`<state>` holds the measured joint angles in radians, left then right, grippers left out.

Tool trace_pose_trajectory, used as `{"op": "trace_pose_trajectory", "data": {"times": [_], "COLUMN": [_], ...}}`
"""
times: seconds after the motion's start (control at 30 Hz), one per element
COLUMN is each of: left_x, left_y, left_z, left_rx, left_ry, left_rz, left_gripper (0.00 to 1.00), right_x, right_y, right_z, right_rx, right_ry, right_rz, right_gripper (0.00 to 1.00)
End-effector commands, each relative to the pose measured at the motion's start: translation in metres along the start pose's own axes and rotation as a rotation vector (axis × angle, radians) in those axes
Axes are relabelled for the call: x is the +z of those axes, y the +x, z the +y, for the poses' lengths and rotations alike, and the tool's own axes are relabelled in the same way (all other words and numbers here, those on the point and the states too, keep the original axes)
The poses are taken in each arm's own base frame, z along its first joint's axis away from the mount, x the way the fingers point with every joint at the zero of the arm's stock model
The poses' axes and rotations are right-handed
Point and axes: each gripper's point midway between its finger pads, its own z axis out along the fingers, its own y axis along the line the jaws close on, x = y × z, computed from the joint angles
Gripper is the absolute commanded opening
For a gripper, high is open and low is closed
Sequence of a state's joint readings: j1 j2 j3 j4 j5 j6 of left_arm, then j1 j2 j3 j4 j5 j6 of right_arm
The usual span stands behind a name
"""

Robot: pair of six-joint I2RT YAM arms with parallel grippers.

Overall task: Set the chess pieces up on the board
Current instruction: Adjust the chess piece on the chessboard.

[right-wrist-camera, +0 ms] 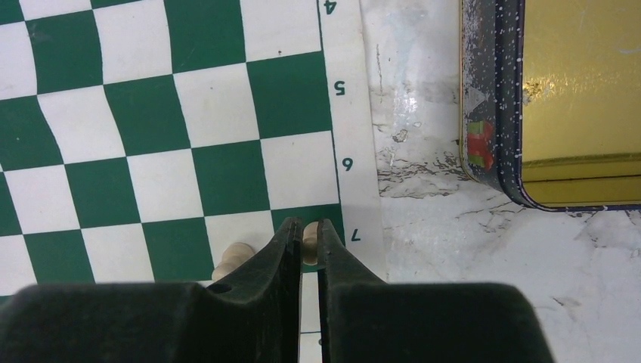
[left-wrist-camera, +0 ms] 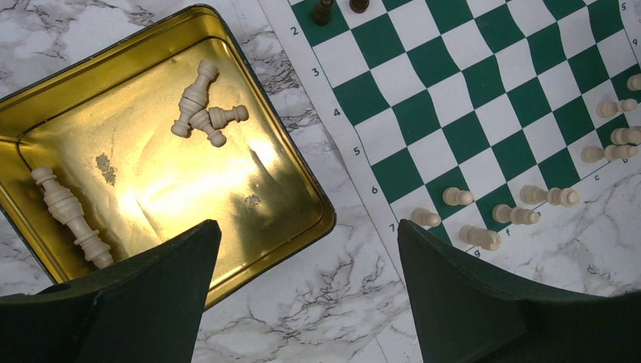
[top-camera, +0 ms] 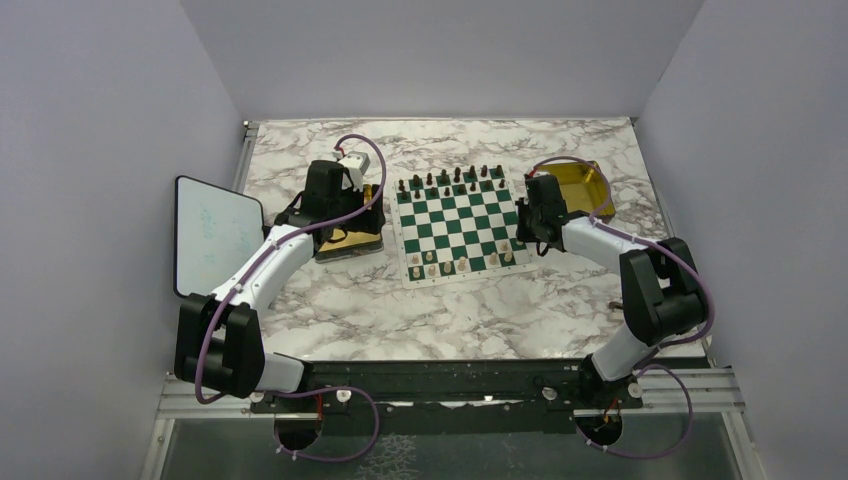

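Observation:
The green and white board [top-camera: 455,225] lies in the middle of the table. Several cream chess pieces [left-wrist-camera: 457,197] stand along its near rows. More cream pieces [left-wrist-camera: 198,106] lie on their sides in the gold tray [left-wrist-camera: 45,83] to the board's left. My left gripper [left-wrist-camera: 308,227] hangs open over the marble between that tray's corner and the board, holding nothing. My right gripper [right-wrist-camera: 310,224] is at the board's right edge by row 7, its fingers pressed on a cream pawn [right-wrist-camera: 310,238]. Another cream pawn [right-wrist-camera: 234,257] stands just left of it.
Dark brown pieces [top-camera: 455,178] fill the board's far rows. A second gold tray [right-wrist-camera: 582,91] sits on the marble to the right of the board. A white tablet [top-camera: 215,235] lies at the table's left edge.

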<state>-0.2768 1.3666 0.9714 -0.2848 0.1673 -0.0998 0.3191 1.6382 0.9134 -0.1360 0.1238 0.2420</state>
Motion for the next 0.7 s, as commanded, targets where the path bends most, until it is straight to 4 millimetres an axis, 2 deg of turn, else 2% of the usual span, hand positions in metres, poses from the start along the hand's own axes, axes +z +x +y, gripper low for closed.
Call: {"op": "trace_pose_trajectory", "data": {"times": [0.0, 0.2, 0.3, 0.37, 0.67], "left_x": [-0.0048, -0.004, -0.004, -0.0039, -0.0042], "left_y": [-0.0088, -0.008, -0.008, -0.008, -0.0087], "left_z": [-0.0037, -0.0035, -0.0037, -0.0035, -0.0037], "left_rx": [0.019, 0.02, 0.02, 0.02, 0.021], "left_ry": [0.019, 0.019, 0.02, 0.019, 0.02], "left_rz": [-0.04, -0.037, -0.037, -0.036, -0.038], "left_gripper": [0.88, 0.88, 0.88, 0.88, 0.89], "right_x": [-0.0051, -0.0051, -0.0036, -0.0028, -0.0013], "right_y": [-0.008, -0.0073, -0.0056, -0.0044, -0.0005], "right_z": [0.0058, 0.0028, 0.001, 0.0008, -0.0004], "right_rx": [0.001, -0.001, -0.003, -0.003, -0.008], "right_ry": [-0.033, -0.019, -0.008, -0.007, -0.001], "right_rz": [-0.004, -0.004, 0.004, 0.008, 0.027], "right_gripper": [0.13, 0.12, 0.21, 0.23, 0.23]}}
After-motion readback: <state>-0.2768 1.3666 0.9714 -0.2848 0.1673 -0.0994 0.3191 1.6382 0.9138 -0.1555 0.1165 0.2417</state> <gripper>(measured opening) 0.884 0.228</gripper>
